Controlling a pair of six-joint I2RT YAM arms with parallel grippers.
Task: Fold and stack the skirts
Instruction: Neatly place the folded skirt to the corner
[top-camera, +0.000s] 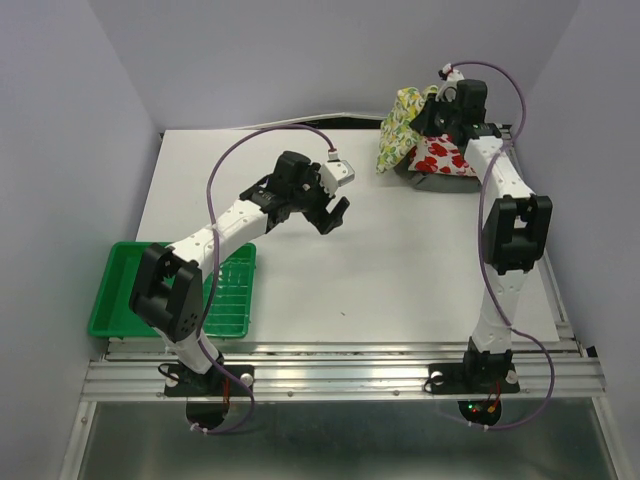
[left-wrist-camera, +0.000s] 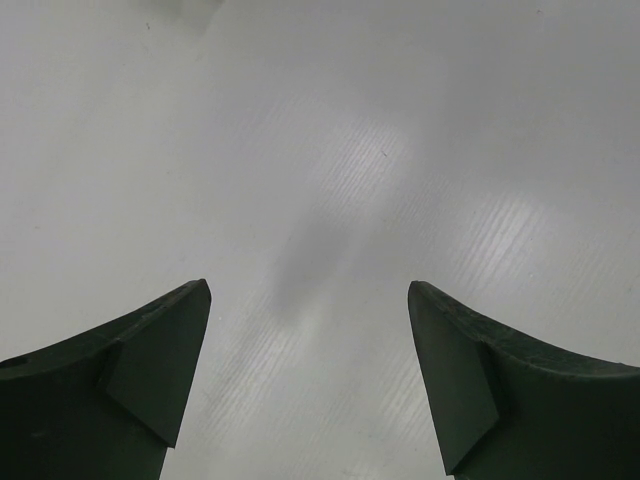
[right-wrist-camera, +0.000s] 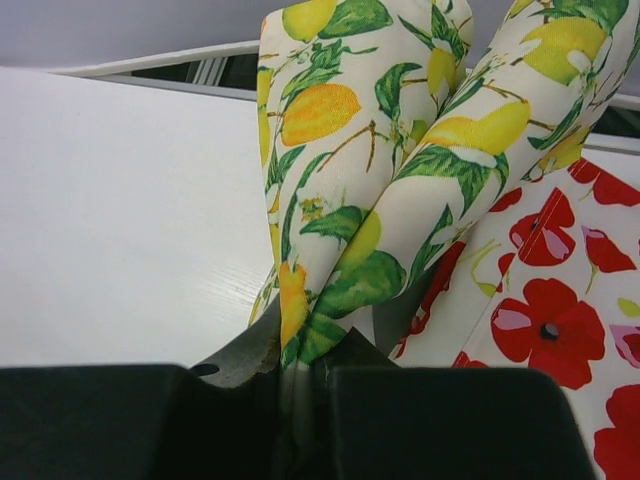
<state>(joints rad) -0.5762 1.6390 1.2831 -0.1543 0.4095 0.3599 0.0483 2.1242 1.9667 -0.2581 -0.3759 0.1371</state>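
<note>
The lemon skirt (top-camera: 399, 131), white with yellow lemons and green leaves, hangs lifted at the table's back right. My right gripper (top-camera: 437, 108) is shut on its top edge; in the right wrist view the cloth (right-wrist-camera: 370, 180) is pinched between the closed jaws. Below it lies the red-print skirt (top-camera: 443, 157), which also shows in the right wrist view (right-wrist-camera: 545, 300). A grey skirt (top-camera: 445, 181) peeks out under it. My left gripper (top-camera: 335, 213) is open and empty above the bare middle of the table, its fingers (left-wrist-camera: 150, 370) wide apart.
A green plastic tray (top-camera: 130, 290) sits at the table's front left corner, under the left arm. The white table (top-camera: 380, 270) ends at a metal rail in front. Grey walls stand close on the left, right and back.
</note>
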